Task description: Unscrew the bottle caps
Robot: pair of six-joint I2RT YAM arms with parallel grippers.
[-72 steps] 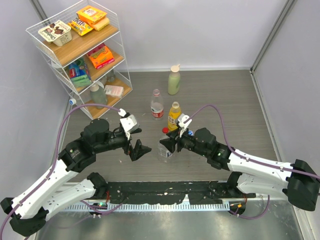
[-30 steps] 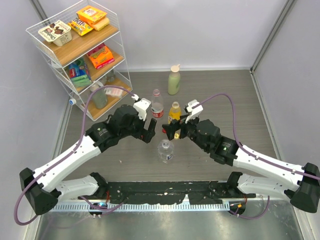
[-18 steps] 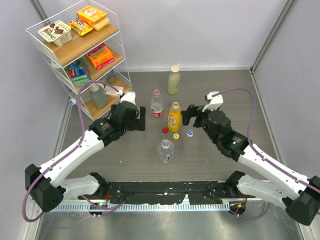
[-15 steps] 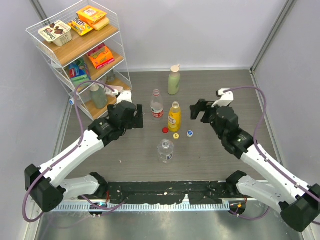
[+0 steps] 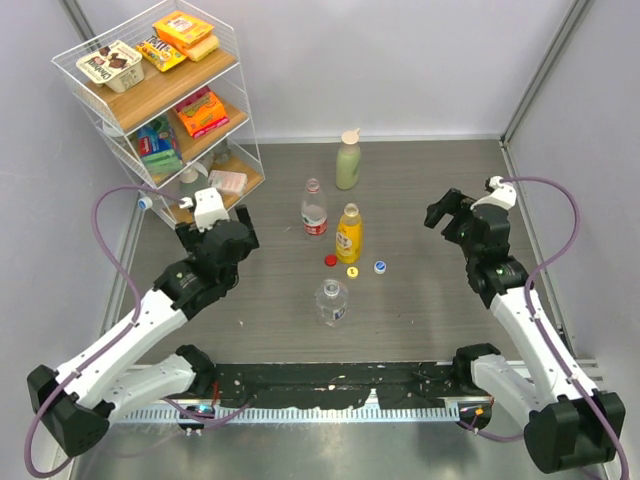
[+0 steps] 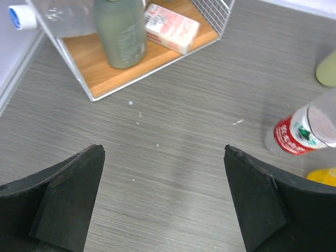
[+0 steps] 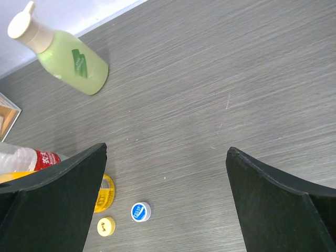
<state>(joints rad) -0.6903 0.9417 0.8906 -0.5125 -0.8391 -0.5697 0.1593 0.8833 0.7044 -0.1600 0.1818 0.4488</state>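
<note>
Three bottle caps lie loose on the table: red [image 5: 330, 260], yellow [image 5: 352, 271] and pale blue-white [image 5: 380, 266]. In the right wrist view the blue cap [image 7: 140, 211] and the yellow cap [image 7: 106, 226] show; the red one is hidden. Around them stand a red-labelled clear bottle [image 5: 314, 210], a yellow bottle [image 5: 348, 234] and a clear bottle [image 5: 331, 300], all uncapped. My left gripper [image 5: 216, 232] [image 6: 163, 148] hangs open over bare table near the shelf. Right of the caps, my right gripper [image 5: 447, 208] [image 7: 167, 149] is open too, with nothing between its fingers.
A pale green bottle [image 5: 348, 160] with a beige cap stands at the back. A white wire shelf [image 5: 150, 100] with snack boxes fills the far left; its lowest board [image 6: 100, 68] carries a dark green bottle [image 6: 121, 31] and a small box [image 6: 170, 29].
Both arms have drawn back from the bottles in the middle, the left toward the shelf, the right toward the right wall. Both grippers stay open. The caps and bottles have not moved.
</note>
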